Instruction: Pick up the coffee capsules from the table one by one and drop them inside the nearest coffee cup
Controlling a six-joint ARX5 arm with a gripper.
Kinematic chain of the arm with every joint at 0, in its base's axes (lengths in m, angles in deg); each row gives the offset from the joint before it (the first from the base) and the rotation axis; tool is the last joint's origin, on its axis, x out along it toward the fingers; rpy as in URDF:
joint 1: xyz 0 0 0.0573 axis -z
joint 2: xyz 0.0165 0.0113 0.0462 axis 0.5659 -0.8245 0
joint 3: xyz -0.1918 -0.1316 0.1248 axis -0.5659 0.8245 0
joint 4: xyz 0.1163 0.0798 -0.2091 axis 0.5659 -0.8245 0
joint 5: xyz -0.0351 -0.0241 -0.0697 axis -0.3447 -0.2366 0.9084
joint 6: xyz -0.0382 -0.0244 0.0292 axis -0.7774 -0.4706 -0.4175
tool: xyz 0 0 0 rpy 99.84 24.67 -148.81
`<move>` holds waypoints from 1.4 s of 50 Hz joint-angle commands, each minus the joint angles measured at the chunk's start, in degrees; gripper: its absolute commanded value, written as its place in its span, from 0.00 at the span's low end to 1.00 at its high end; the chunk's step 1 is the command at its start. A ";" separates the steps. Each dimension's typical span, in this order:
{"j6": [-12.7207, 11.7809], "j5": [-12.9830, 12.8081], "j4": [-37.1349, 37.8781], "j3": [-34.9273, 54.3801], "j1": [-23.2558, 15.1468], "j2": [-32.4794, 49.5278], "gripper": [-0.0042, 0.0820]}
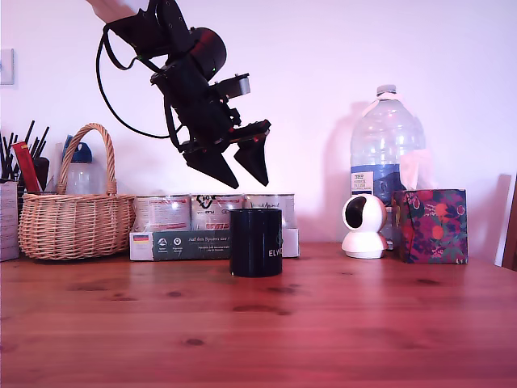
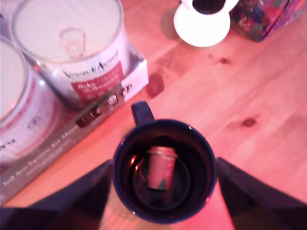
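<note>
While the gripper hangs in the upper centre of the exterior view, its two black fingers stand apart and hold nothing, clear air separating them from the coffee cup below.

Coffee cup: glossy black mug, upright at frame centre on the table, just in front of a tray of labelled tins.

Coffee capsule: one pale pod lying on the mug floor, seen only in the wrist view, somewhat blurred.

Open room: bare tabletop across the whole lower frame.

Left edge: wicker basket, pen holder cut off by the frame.

Right: white camera, water bottle partly behind it, floral tissue box.

Cut off: the arm's upper part leaves the top edge; fingertips leave the wrist view's lower corners.
</note>
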 commanded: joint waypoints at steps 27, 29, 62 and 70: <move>1.36 3.08 -12.11 -0.42 -5.62 17.66 0.02; 1.36 3.39 -12.81 -0.42 -6.56 18.93 0.02; -2.69 3.63 -0.07 27.06 -21.00 39.52 0.02; -4.79 3.72 8.66 40.83 -22.73 45.53 0.02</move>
